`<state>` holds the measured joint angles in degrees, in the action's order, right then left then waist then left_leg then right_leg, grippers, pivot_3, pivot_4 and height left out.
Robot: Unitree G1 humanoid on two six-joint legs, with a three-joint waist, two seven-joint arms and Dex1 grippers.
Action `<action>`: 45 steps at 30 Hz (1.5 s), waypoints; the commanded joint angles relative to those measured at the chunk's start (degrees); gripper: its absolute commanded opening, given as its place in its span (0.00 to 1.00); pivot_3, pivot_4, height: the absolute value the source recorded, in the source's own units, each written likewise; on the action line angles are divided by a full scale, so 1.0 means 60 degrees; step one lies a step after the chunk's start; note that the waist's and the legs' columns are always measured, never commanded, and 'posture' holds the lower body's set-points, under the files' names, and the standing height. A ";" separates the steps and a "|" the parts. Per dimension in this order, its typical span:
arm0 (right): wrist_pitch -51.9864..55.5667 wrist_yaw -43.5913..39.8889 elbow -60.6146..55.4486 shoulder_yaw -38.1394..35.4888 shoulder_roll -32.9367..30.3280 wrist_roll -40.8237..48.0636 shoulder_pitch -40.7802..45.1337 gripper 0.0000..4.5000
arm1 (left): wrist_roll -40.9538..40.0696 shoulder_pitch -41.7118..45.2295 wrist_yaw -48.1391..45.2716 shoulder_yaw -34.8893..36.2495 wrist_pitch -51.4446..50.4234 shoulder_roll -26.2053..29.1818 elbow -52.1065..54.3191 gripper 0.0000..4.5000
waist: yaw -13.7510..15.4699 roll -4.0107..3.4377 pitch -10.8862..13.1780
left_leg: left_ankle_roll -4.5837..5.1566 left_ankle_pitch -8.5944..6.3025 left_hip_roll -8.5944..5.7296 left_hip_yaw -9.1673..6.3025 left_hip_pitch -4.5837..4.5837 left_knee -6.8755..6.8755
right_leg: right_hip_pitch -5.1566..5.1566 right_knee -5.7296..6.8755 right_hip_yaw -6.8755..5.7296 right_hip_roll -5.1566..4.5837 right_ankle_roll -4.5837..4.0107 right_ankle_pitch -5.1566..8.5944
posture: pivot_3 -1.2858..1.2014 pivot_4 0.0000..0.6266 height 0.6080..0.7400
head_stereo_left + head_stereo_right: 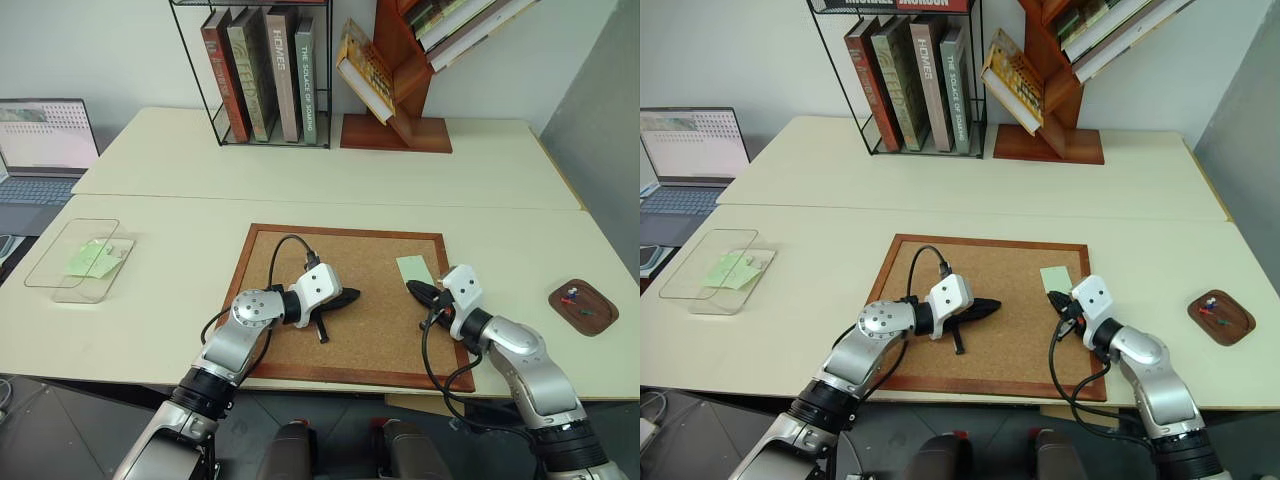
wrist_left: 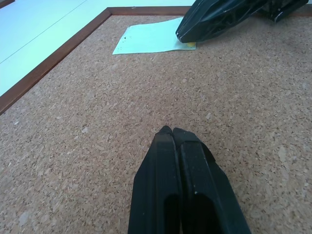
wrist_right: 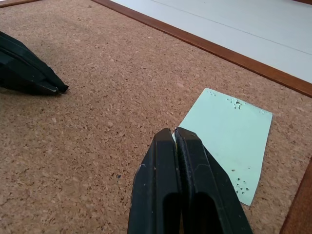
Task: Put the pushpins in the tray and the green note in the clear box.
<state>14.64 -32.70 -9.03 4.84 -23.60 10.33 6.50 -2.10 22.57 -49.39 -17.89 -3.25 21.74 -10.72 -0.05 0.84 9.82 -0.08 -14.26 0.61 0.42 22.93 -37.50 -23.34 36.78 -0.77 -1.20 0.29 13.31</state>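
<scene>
Your right claw [image 3: 174, 131] is clenched with its tips at the near corner of the green note [image 3: 233, 141], which lies flat on the cork board [image 1: 380, 330] near the board's 2 o'clock corner. Whether a pin is really pinched between the fingers can't be told, so lift slowly and check that the slip rises with you. If it stays down, release and grip it again. A yellow pin shows at that corner, at the claw's tips, so the note could snag.

Your left claw [image 2: 173, 130] is also clenched and grasps nothing, resting mid-board. Keep it there, clear of the right arm's path.

The other pushpins [image 1: 574, 296] already sit in the tray [image 1: 600, 315] at 3 o'clock on the counter [image 1: 180, 330]. The clear box [image 1: 62, 288] waits at 9 o'clock, its lid [image 1: 70, 250] set partly aside and yellower slips inside. That is a long carry across.

The head views give you this layout. The right wrist view alone shows the pinholes and the tips at the note's corner; the left wrist view shows that contact from the opposite side.
</scene>
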 commanded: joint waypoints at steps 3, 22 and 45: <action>0.0342 -0.0115 -0.1460 -0.0171 -0.0018 0.0445 0.0737 0.01 | 0.0271 -0.0133 0.0114 -0.0151 -0.0347 -0.0069 -0.0533 0.00 | 0.0011 0.0008 0.0000 | 0.0000 0.0000 0.0002 -0.0004 -0.0004 0.0000 | 0.0001 0.0001 -0.0005 0.0001 0.0001 0.0000 | 0.52 0.24 1.00; 0.0571 -0.0172 -0.1536 -0.0199 -0.0028 0.0564 0.1318 0.00 | -0.2195 0.0771 -0.1177 0.1300 -0.3245 0.0646 0.1733 0.29 | -0.0009 0.0087 0.0099 | -0.0003 0.0003 0.0004 0.0000 0.0148 0.0001 | -0.0150 0.0024 -0.0003 0.0025 0.0046 -0.0027 | 0.52 0.24 1.00; 0.1488 -0.0462 -0.2025 0.0352 0.0309 0.1054 0.2056 0.00 | -0.0816 0.3479 -0.1094 0.0579 -0.0594 -0.0964 -0.2102 0.97 | 0.0000 0.0089 0.0101 | -0.0003 0.0002 -0.0011 0.0005 0.0155 -0.0048 | -0.0138 0.0044 -0.0001 0.0032 0.0059 -0.0027 | 0.52 0.24 1.00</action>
<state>23.39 -35.01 -18.25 6.99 -21.95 15.41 18.05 -7.52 41.55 -55.75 -14.35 -9.10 16.85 -21.91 -0.05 1.38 10.43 -0.09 -14.24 0.55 0.45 23.86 -37.81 -24.17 37.07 -0.79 -0.98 0.65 13.14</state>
